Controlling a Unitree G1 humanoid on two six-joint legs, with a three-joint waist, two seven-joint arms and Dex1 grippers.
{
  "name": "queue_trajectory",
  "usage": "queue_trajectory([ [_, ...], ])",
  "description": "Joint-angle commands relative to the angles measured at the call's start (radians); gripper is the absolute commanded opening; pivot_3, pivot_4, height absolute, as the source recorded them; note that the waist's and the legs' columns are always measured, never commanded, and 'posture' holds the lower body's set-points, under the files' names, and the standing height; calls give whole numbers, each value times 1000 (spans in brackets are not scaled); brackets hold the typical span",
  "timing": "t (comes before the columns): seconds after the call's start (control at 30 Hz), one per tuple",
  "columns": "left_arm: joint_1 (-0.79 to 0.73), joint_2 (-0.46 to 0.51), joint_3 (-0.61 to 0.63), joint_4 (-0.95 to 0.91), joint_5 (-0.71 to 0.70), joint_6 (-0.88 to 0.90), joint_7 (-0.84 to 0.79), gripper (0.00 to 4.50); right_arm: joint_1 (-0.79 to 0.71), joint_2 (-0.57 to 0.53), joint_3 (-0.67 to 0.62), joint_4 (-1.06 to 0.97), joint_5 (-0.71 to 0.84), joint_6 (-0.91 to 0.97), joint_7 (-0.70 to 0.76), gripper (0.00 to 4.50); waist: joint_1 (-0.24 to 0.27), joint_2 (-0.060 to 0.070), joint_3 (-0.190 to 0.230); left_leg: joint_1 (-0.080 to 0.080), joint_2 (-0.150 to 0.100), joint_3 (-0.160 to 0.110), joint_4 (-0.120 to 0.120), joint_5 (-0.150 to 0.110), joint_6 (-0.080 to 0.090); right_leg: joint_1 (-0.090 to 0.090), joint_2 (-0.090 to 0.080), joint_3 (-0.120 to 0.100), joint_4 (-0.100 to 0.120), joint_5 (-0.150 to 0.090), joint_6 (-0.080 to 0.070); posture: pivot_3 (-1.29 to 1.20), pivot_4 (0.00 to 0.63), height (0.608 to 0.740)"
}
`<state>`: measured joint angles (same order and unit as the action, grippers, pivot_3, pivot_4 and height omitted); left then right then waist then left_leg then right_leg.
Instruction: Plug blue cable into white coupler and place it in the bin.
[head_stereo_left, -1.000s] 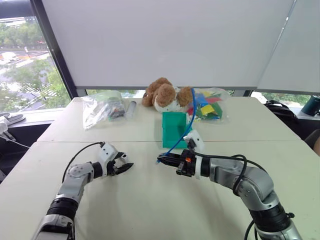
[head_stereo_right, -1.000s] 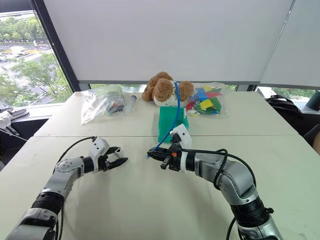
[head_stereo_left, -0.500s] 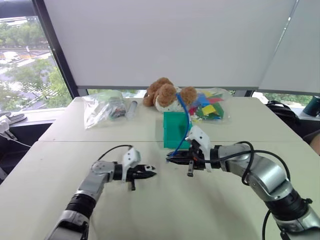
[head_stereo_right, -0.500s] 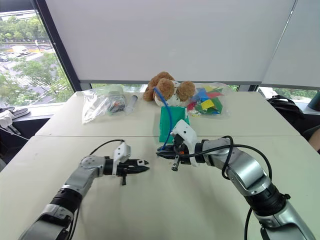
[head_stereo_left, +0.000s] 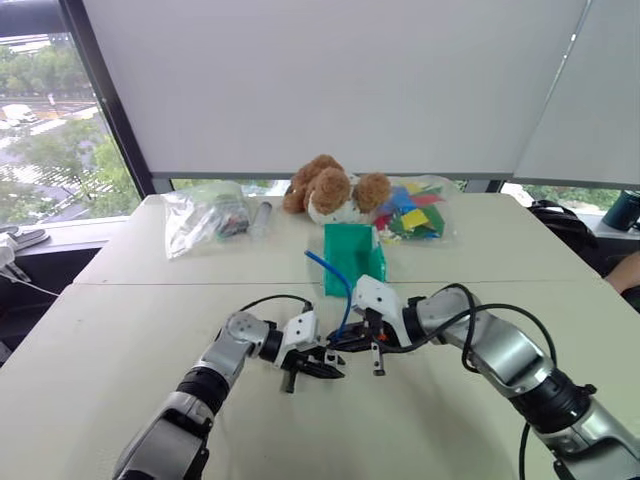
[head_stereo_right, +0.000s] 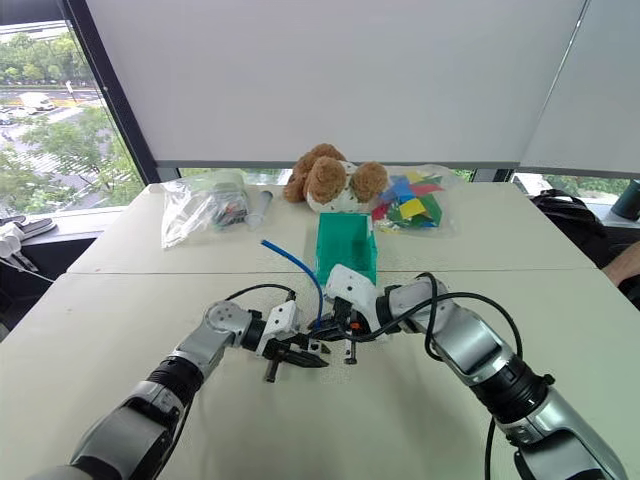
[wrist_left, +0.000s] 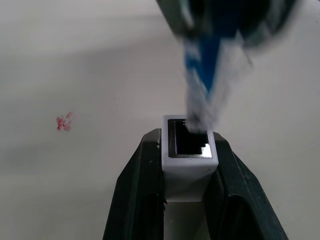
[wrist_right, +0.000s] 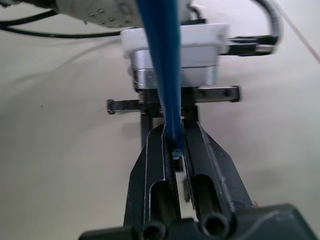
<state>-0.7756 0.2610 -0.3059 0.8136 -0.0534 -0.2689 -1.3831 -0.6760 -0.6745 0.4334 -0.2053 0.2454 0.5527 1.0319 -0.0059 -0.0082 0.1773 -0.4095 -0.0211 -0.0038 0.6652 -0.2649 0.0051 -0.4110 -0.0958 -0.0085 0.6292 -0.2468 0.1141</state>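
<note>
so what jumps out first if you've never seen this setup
The two grippers meeting nose to nose at the table's middle: the left gripper clamps the white coupler, and the right gripper pinches the blue cable, its plug right at the coupler's open socket. Just behind stands the green bin, with a brown plush dog at the far edge.

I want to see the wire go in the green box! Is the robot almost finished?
Not yet. Done: the left claw holds the white coupler, and the right claw holds the blue cable. In hand: the cable's plug is right at the coupler's open socket, though whether it is seated cannot be told. Left: finishing the plugging and carrying the pair into the bin, which sits behind both claws.
</note>
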Motion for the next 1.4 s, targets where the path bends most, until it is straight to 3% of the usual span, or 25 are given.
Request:
queue_trajectory([
  [0.03,-15,-7,-10,50,36,-21,17,417,-26,14,5,20,-40,-37,22,0,3,0,0,0,0,0,1,0,0,0,0,0,0,0,0,0,150,740],
  [0.4,-16,-11,-6,71,42,-36,25,417,-21,13,16,63,-131,-86,72,0,13,0,-1,1,0,0,1,0,0,1,0,0,1,0,0,0,150,740],
  [0.8,-19,-12,-3,74,46,-39,29,417,-19,-12,5,21,-132,-21,124,0,16,0,-1,2,0,0,1,0,0,2,0,0,1,0,0,0,150,740],
  [1.03,-15,-12,1,68,46,-37,30,417,-19,14,24,24,-139,-7,122,0,17,0,-1,2,0,0,1,0,0,2,0,0,1,0,0,0,150,740],
  [1.4,-2,-9,3,52,47,-29,32,417,-16,91,105,192,-217,-80,152,0,12,-2,-5,4,0,0,1,0,0,4,0,0,1,0,0,0,150,740],
])
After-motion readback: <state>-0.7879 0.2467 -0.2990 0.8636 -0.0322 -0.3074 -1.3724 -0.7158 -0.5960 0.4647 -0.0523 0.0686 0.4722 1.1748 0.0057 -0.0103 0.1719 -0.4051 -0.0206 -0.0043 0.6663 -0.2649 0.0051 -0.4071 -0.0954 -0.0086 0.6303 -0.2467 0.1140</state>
